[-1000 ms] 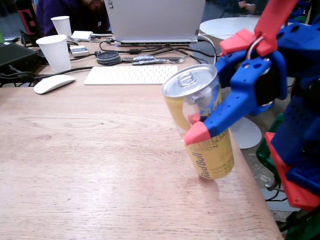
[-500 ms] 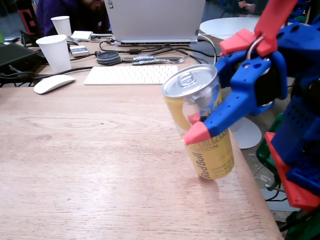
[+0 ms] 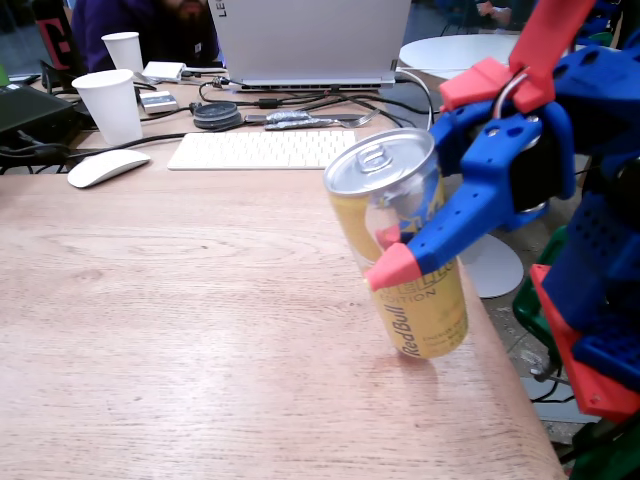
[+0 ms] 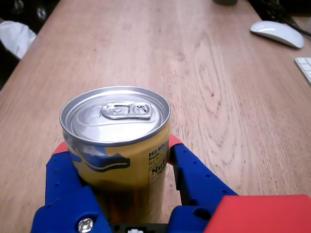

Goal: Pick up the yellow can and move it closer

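**Can gripped near the table's right edge**

The far side of the table (image 3: 180, 330) is crowded in the fixed view: a white keyboard (image 3: 262, 149), a white mouse (image 3: 106, 167) to its left, a paper cup (image 3: 110, 106) behind the mouse and a second cup (image 3: 123, 50) farther back. A laptop (image 3: 310, 40) stands behind the keyboard, with cables and a round black puck (image 3: 216, 114) lying between them. All of these sit well apart from the can (image 3: 405, 260); the wood in front of it and to its left is bare. In the wrist view the mouse (image 4: 277, 34) lies far off at the upper right.

The can is close to the table's right edge, tilted so that its silver top leans left and toward the camera. Whether its base touches the wood cannot be told.

The arm (image 3: 590, 200) reaches in from the right, off the table's edge, blue with red parts. The gripper (image 3: 385, 255) clamps the can at mid-height, with one red-tipped finger (image 3: 395, 267) across its front. The wrist view shows the can (image 4: 116, 141) wedged between the two blue fingers (image 4: 194, 174), both pressed against its sides.
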Available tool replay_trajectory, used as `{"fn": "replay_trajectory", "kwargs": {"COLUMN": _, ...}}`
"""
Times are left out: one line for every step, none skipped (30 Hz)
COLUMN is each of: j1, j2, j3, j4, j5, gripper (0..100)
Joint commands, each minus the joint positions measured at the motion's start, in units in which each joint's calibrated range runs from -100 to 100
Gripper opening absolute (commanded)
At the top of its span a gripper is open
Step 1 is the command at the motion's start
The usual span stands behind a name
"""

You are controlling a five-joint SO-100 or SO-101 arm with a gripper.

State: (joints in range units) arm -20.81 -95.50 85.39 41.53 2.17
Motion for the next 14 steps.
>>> {"fn": "replay_trajectory", "kwargs": {"j1": 0.3, "j2": -1.4, "j3": -6.9, "j4": -1.3, "j5": -0.1, "gripper": 22}}
{"fn": "replay_trajectory", "kwargs": {"j1": 0.3, "j2": -1.4, "j3": -7.0, "j4": -1.3, "j5": -0.1, "gripper": 22}}
{"fn": "replay_trajectory", "kwargs": {"j1": 0.3, "j2": -1.4, "j3": -7.1, "j4": -1.3, "j5": -0.1, "gripper": 22}}
{"fn": "replay_trajectory", "kwargs": {"j1": 0.3, "j2": -1.4, "j3": -7.3, "j4": -1.3, "j5": -0.1, "gripper": 22}}
{"fn": "replay_trajectory", "kwargs": {"j1": 0.3, "j2": -1.4, "j3": -7.3, "j4": -1.3, "j5": -0.1, "gripper": 22}}
{"fn": "replay_trajectory", "kwargs": {"j1": 0.3, "j2": -1.4, "j3": -7.3, "j4": -1.3, "j5": -0.1, "gripper": 22}}
{"fn": "replay_trajectory", "kwargs": {"j1": 0.3, "j2": -1.4, "j3": -7.1, "j4": -1.3, "j5": -0.1, "gripper": 22}}
{"fn": "replay_trajectory", "kwargs": {"j1": 0.3, "j2": -1.4, "j3": -7.0, "j4": -1.3, "j5": -0.1, "gripper": 22}}
{"fn": "replay_trajectory", "kwargs": {"j1": 0.3, "j2": -1.4, "j3": -7.0, "j4": -1.3, "j5": -0.1, "gripper": 22}}
{"fn": "replay_trajectory", "kwargs": {"j1": 0.3, "j2": -1.4, "j3": -7.0, "j4": -1.4, "j5": -0.1, "gripper": 22}}
{"fn": "replay_trajectory", "kwargs": {"j1": 0.3, "j2": -1.4, "j3": -7.0, "j4": -1.4, "j5": -0.1, "gripper": 22}}
{"fn": "replay_trajectory", "kwargs": {"j1": 0.3, "j2": -1.4, "j3": -7.0, "j4": -1.4, "j5": -0.1, "gripper": 22}}
{"fn": "replay_trajectory", "kwargs": {"j1": 0.3, "j2": -1.4, "j3": -7.0, "j4": -1.4, "j5": -0.1, "gripper": 22}}
{"fn": "replay_trajectory", "kwargs": {"j1": 0.3, "j2": -1.4, "j3": -6.9, "j4": -1.4, "j5": -0.1, "gripper": 22}}
